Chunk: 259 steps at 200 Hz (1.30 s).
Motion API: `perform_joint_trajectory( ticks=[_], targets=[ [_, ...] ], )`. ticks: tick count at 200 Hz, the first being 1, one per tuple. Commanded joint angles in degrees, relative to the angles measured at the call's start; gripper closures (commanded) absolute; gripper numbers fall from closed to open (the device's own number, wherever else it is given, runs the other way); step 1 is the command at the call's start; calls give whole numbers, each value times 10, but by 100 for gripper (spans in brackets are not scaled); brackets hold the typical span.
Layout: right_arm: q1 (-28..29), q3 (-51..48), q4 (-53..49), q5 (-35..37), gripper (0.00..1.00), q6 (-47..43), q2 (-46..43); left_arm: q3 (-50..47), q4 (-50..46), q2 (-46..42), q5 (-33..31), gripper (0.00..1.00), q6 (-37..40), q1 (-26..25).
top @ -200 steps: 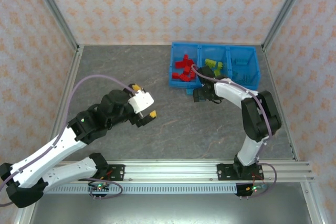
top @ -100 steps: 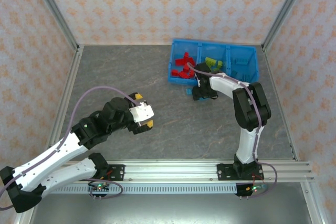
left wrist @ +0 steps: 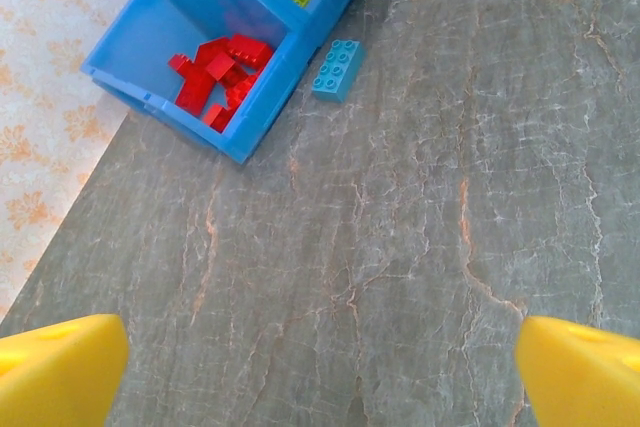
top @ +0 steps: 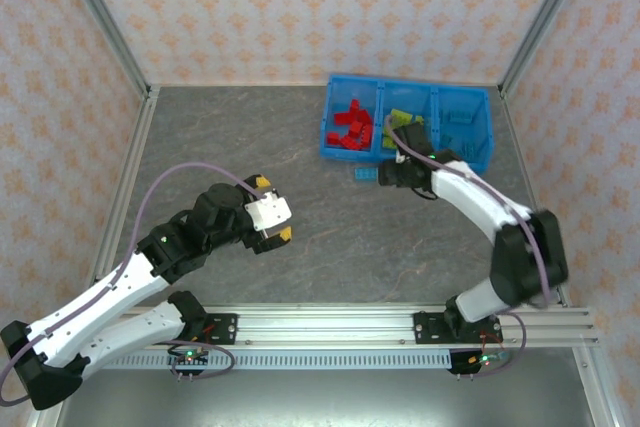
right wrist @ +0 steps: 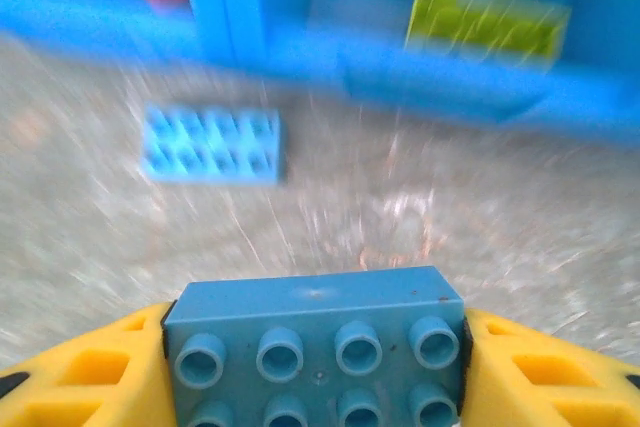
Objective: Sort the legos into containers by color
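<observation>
Gripped between the yellow pads of the right gripper (right wrist: 315, 372): a light blue studded plastic brick (right wrist: 315, 317), low centre of the right wrist view. Belongs, by colour, in the rightmost compartment of the bright blue three-part plastic bin (top: 475, 155), upper right of the top view. Lift clear of the near wall first, carry rightward past the translucent yellow-green bricks (top: 404, 123) in the middle compartment, and let go low over the right one. Avoid nudging the second light blue brick (left wrist: 337, 69), flat on the grey table (top: 250, 137) just in front of the bin. Leave the left gripper (left wrist: 320, 367) parked, spread wide and empty, yellow tips at the bottom corners of the left wrist view.

Hard to read: right wrist view smeared with blur; held brick's lower edge cut off at the frame bottom; right compartment's contents too faint to count. Red bricks (top: 349, 129) plain in the left one.
</observation>
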Motion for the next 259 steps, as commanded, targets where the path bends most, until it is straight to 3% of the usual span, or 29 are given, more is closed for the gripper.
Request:
perform_joint_trajectory(
  ticks=[1,32,59,86,97,110,120,155,167,201,232,259],
  targets=[
    [-41,-11,84,44,64,79,-77,-8,23,-3,9,0,-10,8],
    [-157,16,113,68,63,158,-69,-17,29,-5,10,0,-15,12],
    [-241,109,81,26,65,183,53,-19,33,-7,15,0,-19,12],
    [-271,230,25,4,64,185,183,-22,35,-7,16,0,-21,13],
    [-277,276,-1,-3,58,188,223,-22,34,-7,17,0,-21,13],
    [-280,321,-27,-15,37,187,255,-23,33,-7,15,0,-22,13],
    [-279,343,-47,-16,30,189,263,-23,33,-7,15,0,-22,14],
    [-279,302,-45,-31,7,190,197,-23,33,-6,17,0,-22,15],
    [-274,258,-24,-63,0,181,157,-21,36,-4,24,0,-22,14],
    [-220,144,-17,-93,1,147,37,-16,34,11,43,0,-26,16],
    [-103,61,-8,-66,1,91,-35,-8,30,23,53,0,-27,19],
    [-15,22,10,-26,1,34,-21,-5,31,24,55,0,-29,22]
  ],
)
